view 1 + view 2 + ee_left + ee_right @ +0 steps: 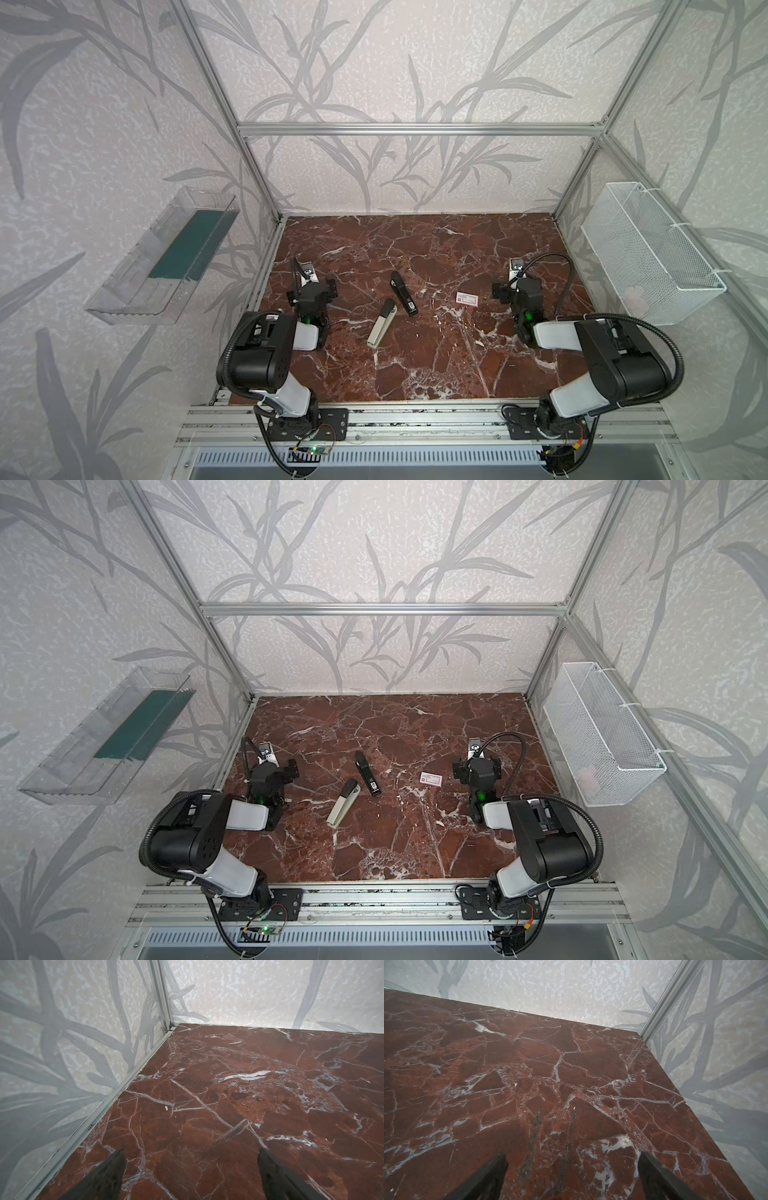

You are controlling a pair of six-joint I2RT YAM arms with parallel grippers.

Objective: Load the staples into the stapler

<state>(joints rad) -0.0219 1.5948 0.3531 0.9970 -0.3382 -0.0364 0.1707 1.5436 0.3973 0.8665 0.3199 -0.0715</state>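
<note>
I am logging one marble table (pixel 415 365). Two grippers are hanging spread wide: left gripper (pixel 191 1152), right gripper (pixel 572 1154). Two staplers are lying mid-table: black stapler (pixel 403 293), with beige stapler (pixel 381 323) at its 7 o'clock. One staple box (pixel 466 298) is lying at its 3 o'clock.

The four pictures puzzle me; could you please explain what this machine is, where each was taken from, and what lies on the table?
It is a robot with two arms mounted at the near edge of the marble table. Two pictures look down from overhead, nearly alike; two come from cameras on the wrists. On the table lie a black stapler, a beige-grey stapler and a small white box with red print. The left hand and the right hand are both open, over bare table, holding nothing.
</note>
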